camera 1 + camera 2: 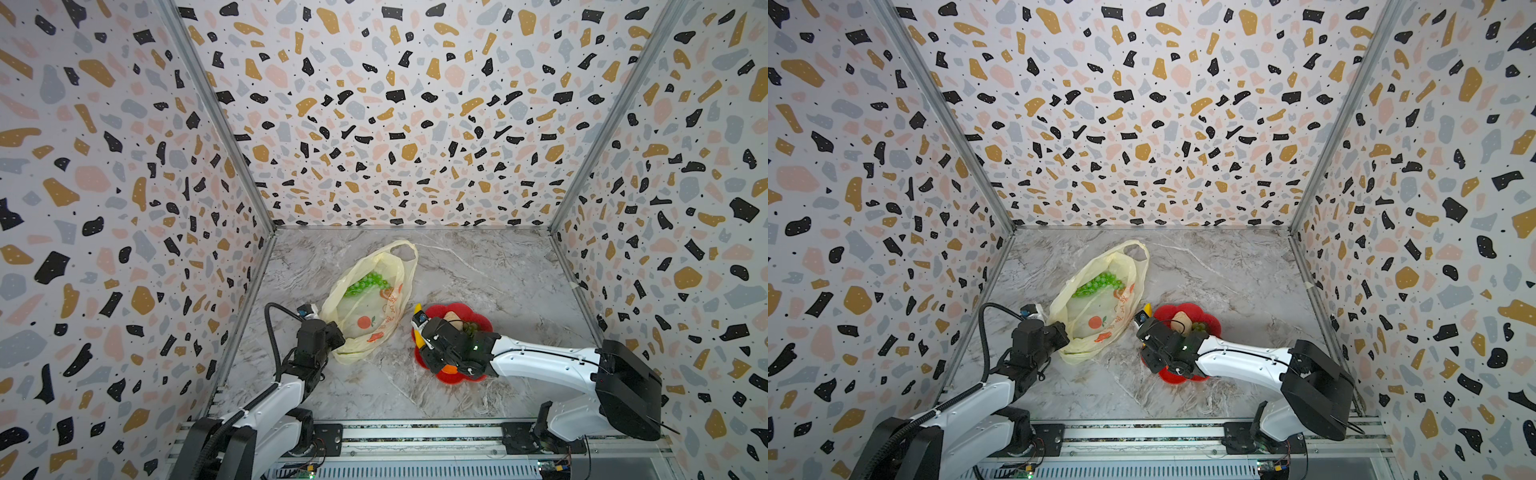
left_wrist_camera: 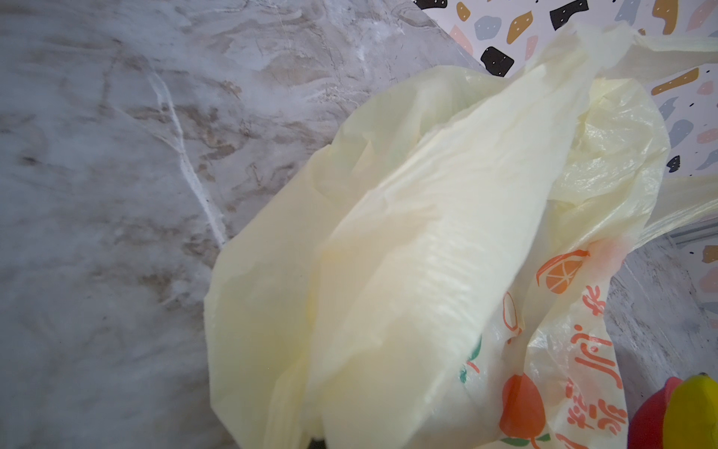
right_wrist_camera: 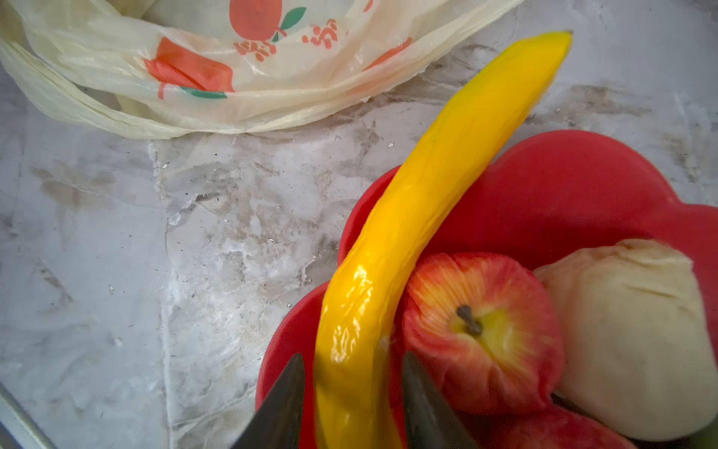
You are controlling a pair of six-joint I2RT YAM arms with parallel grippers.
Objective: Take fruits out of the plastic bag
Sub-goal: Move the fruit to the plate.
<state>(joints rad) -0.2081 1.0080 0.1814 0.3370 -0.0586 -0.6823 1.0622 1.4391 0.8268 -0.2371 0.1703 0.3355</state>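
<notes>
1. Plastic bag (image 2: 427, 252) at the left tool (image 1: 340, 338) — thin, crinkly film, pale yellow and translucent, with a soft sheen and flat orange prints.
2. Green grapes (image 1: 365, 283), beyond the left tool and inside the bag: glossy, glassy-looking beads.
3. Banana (image 3: 427, 194), lying between the fingers (image 3: 279, 404) of the right tool (image 3: 353, 359): smooth yellow plastic with a wet-looking gloss. The fingers are dark and matt.
4. Apple (image 3: 481, 334), just beside the right tool: red-streaked skin, wrinkled, with a dull sheen.
5. Beige pear-like piece (image 3: 629, 338), past the apple: matt and creased.
6. Plate (image 3: 582, 186), under the right tool — smooth red plastic with a satin finish.
7. Counter (image 3: 116, 272): marble-look surface with grey veins, scuffed, low sheen.
</notes>
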